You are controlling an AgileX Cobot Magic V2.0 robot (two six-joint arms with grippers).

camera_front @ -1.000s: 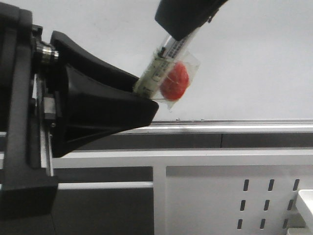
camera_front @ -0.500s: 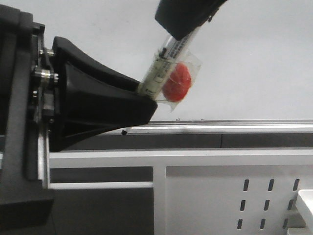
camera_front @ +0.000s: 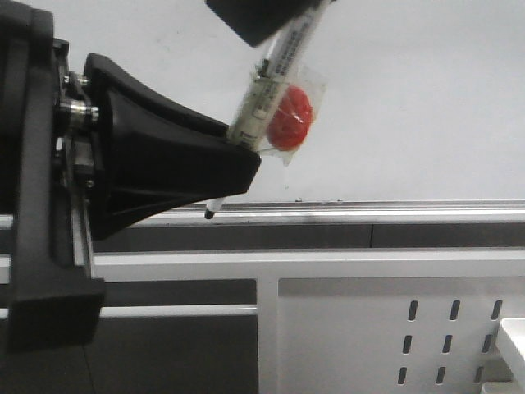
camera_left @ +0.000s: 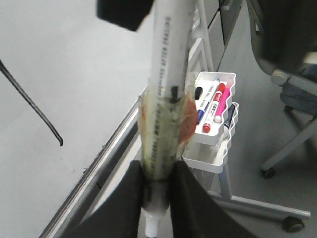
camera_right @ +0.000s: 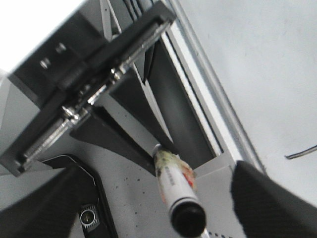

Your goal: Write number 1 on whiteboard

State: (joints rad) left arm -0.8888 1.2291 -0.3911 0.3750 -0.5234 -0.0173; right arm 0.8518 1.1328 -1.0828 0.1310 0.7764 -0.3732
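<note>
The pale grey-white whiteboard point(camera_front: 426, 98) fills the wall; the left gripper point(camera_left: 157, 191) clamps a white marker pen point(camera_left: 161, 114), right gripper point(camera_right: 148, 203) spread apart.

pale whiteboard point(camera_front: 426, 98), silver bottom rail point(camera_front: 394, 212), black marker stroke point(camera_left: 29, 101)

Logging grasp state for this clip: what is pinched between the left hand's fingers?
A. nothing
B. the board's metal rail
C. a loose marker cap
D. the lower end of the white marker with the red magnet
D: in the left wrist view the left hand closes on the marker near its tip.
</note>
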